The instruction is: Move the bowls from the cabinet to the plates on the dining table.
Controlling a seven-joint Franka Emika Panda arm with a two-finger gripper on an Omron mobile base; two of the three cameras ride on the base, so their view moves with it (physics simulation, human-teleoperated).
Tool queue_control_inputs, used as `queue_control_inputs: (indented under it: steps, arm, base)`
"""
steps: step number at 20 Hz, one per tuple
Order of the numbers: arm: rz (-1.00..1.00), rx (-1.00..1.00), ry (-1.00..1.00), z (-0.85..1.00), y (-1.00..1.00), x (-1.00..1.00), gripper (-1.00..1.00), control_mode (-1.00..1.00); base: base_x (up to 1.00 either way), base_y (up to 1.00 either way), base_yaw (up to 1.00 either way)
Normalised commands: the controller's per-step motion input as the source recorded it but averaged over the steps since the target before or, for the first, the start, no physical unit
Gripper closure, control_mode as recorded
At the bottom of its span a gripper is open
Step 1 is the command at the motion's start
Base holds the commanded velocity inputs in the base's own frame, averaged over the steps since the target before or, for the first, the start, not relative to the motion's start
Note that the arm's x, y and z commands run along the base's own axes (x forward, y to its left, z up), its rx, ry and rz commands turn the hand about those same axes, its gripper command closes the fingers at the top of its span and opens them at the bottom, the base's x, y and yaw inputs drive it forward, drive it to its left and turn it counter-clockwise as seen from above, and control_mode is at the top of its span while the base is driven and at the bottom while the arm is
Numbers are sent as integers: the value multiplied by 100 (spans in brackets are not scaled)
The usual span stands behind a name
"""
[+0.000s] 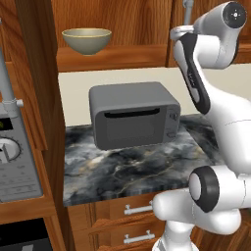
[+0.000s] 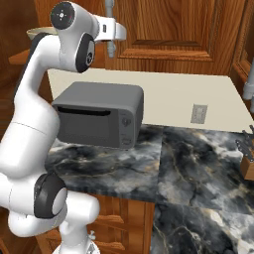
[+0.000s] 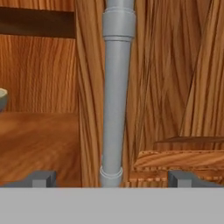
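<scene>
One bowl, olive outside with a pale rim, stands on the wooden shelf of the open cabinet; its rim peeks in at the left edge of the hand view as the bowl. My gripper is open, raised at the cabinet's closed right door. The door's long silver bar handle runs upright between the two fingertips, with a gap on each side. In the left base view the gripper sits right of the bowl. The plates and the dining table are out of view.
A grey toaster oven stands on a marbled counter below the cabinet, over wooden drawers. An oven panel with a knob is at the left. A wall outlet and a knife block are at the right.
</scene>
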Motion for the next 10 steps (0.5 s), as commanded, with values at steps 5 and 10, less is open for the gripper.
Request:
queue_control_inputs:
  steps: [5,10]
  arm:
    - [0,3,0,-1,-1,32,-100,-100]
    - [0,4,0,-2,-2,32,-100,-100]
  base:
    - [0,0,0]
    - [0,0,0]
